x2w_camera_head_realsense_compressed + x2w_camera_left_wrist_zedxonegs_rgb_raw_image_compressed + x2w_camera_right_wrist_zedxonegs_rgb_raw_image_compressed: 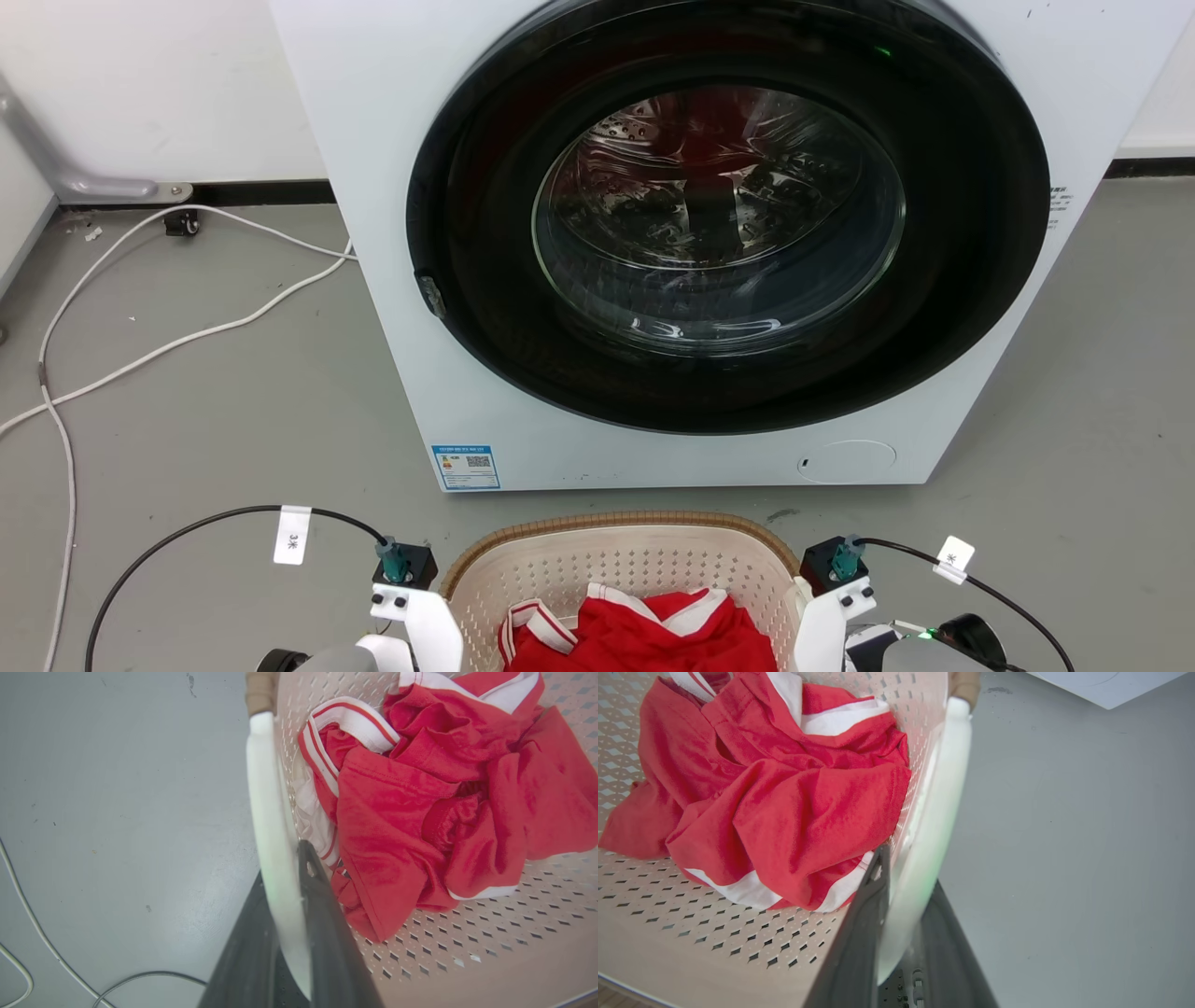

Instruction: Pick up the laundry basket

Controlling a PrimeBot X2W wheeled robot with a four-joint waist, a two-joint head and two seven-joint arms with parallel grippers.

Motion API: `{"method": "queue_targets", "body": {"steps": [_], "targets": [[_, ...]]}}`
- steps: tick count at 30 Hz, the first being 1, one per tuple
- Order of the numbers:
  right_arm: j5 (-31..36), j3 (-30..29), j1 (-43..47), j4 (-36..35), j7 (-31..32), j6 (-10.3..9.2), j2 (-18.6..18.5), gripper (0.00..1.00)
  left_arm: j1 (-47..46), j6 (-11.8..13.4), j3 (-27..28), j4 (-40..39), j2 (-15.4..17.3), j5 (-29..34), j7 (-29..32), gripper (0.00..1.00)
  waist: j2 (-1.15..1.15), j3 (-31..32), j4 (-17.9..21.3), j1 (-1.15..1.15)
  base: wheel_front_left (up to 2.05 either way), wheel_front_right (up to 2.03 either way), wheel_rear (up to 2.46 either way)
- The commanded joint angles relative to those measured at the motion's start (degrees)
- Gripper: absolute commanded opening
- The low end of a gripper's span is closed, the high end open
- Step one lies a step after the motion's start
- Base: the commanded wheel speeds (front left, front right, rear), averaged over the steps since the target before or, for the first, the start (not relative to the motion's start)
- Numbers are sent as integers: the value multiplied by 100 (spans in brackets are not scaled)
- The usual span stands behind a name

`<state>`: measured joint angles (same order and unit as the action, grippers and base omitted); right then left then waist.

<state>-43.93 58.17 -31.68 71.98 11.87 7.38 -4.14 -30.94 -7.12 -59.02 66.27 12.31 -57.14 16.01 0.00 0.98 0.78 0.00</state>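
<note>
The laundry basket [616, 558], cream perforated plastic with a brown woven rim, stands on the grey floor just before the washing machine. It holds a crumpled red garment with white trim [653, 630]. My left gripper [284, 863] is shut on the basket's white left handle [268, 807], with one dark finger inside the wall and one outside. In the same way, my right gripper [908, 870] is shut on the white right handle [938, 798]. Both wrists [406, 583] [836, 579] flank the basket in the head view.
A white front-loading washing machine [392, 280] stands close behind the basket, its round dark door [719, 233] shut. White cables [187, 336] trail over the floor at the left. Bare grey floor [1074, 420] lies on both sides of the basket.
</note>
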Motion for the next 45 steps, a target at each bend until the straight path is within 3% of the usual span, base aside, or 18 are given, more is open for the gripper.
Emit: {"method": "queue_targets", "body": {"steps": [1, 45], "targets": [[-35, 53, -110, -41, -51, 19, 51, 0, -107, -58, -51, -44, -63, -28, -16, 0, 0, -2, -3, 0, 0, 0, 0], [-627, 731, -197, 74, -210, 19, 87, 0, -253, -59, -857, 74, -9, -784, -226, 0, 0, -53, 26, 0, 0, 0, 0]]}}
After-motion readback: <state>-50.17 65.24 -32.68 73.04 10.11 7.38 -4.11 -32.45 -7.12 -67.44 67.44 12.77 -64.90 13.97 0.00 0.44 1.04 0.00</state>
